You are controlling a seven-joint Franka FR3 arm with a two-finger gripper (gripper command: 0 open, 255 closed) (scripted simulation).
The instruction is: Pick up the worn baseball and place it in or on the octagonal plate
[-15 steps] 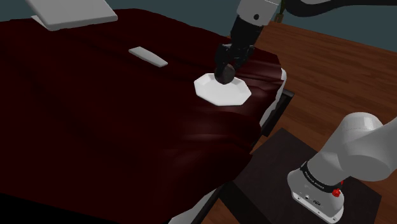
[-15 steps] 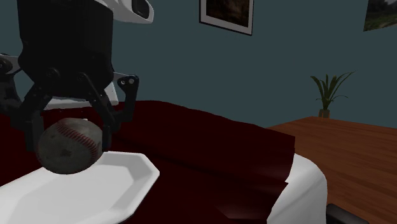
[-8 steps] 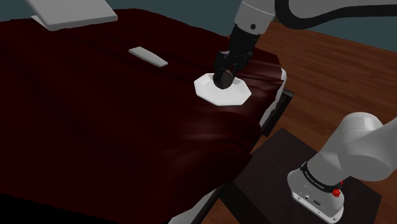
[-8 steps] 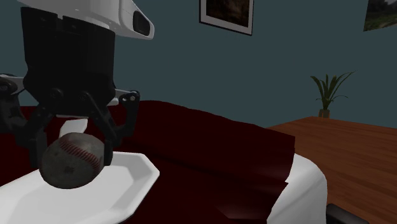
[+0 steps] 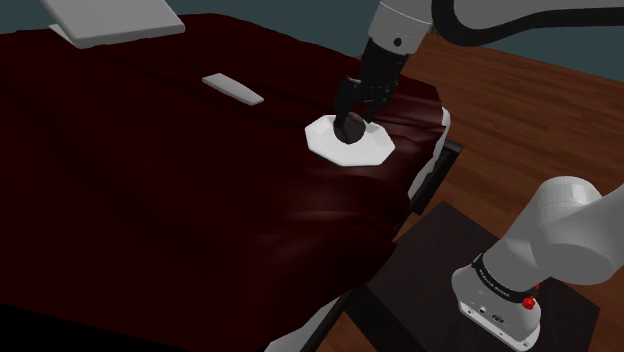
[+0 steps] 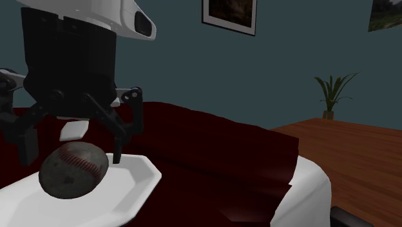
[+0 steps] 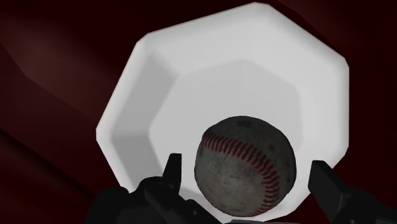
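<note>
Baseball rests inside the white plate on the dark red bed. The claw is open, with its fingers standing either side of the ball and not touching it. The ball looks hard, round and scuffed, so it should grip well across its middle, but it may roll.

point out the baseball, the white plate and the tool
baseball (image 7: 245, 164): wrist view, middle of its scuffed face
white plate (image 7: 149, 83): wrist view, bare sloped wall
tool (image 6: 72, 157): second exterior view, midway between its open fingertips
</note>
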